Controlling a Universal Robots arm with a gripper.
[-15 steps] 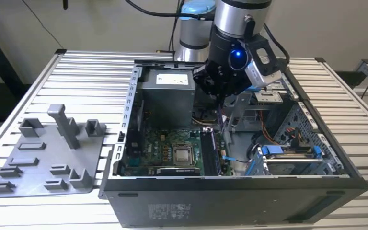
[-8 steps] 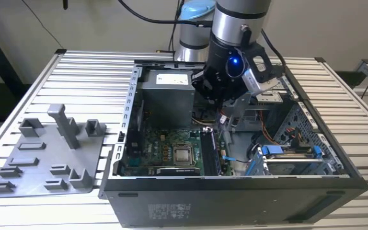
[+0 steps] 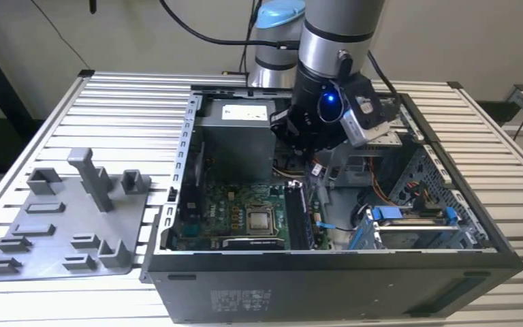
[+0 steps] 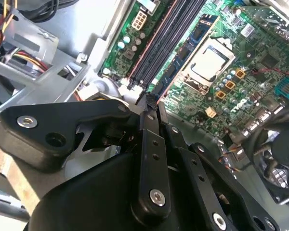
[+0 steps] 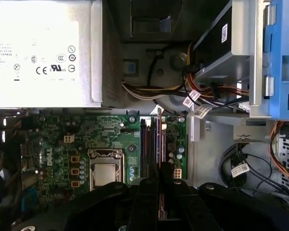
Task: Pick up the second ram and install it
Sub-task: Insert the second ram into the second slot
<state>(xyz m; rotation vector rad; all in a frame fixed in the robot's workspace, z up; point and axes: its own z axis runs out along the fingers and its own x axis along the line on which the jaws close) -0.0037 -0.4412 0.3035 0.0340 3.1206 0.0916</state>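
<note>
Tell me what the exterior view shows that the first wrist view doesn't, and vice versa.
Exterior view: the grey fixture plate on the slatted table, and the arm with its upper joints. First wrist view: white tags on the cable bundle beside the power supply. Both: the motherboard, its processor socket, the memory slots, and the hand at those slots.

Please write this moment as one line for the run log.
step: install | pincer: inside open case, above memory slots | fixture plate: exterior view's left of case
</note>
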